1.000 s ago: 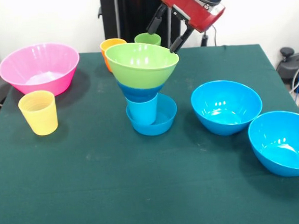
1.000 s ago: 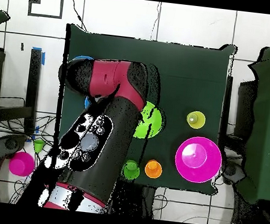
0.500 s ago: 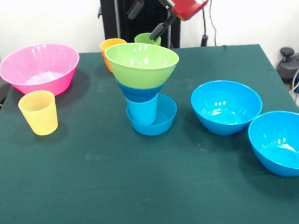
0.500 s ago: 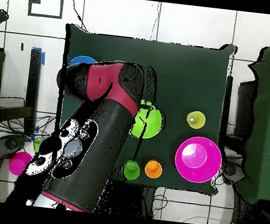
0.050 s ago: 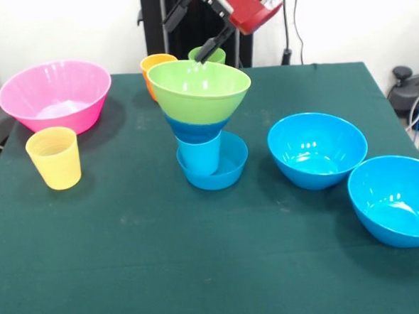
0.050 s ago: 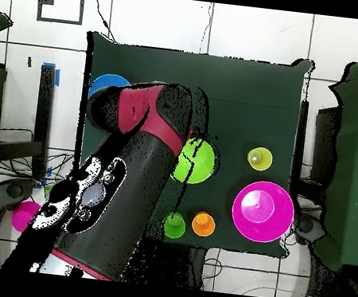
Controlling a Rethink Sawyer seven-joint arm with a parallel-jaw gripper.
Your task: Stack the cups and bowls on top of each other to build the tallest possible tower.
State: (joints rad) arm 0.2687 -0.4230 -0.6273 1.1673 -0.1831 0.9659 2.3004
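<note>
Tower (image 5: 202, 125): stood near the middle of the green table (image 5: 202, 271). From the base upward it read as a small blue bowl (image 5: 228, 169), a light blue cup (image 5: 199, 153) standing in it, a darker blue bowl (image 5: 192, 128) seated on the cup, and a lime green bowl (image 5: 200, 90) on top; four pieces visible, funnel-shaped, widest at the top. Judged top-heavy and easily tipped by a sideways touch.

Gripper (image 5: 190, 31): hung above the far rim of the lime green bowl, fingers apart, holding nothing.

Loose bowls, three counted in the front view: one pink ribbed bowl (image 5: 55, 95) at far left; two large blue bowls, one (image 5: 317, 149) right of the tower and one (image 5: 397, 199) nearer and further right, their rims just beside each other. Whether further bowls lay hidden could not be told.

Loose cups, three counted: yellow cup (image 5: 54, 158) at left, just near of the pink bowl; orange cup (image 5: 154, 69) and green cup (image 5: 208, 55) at the far edge, behind the tower and partly hidden by it.

Handling, all pieces: judged light, stiff, glossy thin plastic, likely slippery, unlikely to break. Best hold judged to be a pinch across the rim wall; bowls are too wide to span whole
</note>
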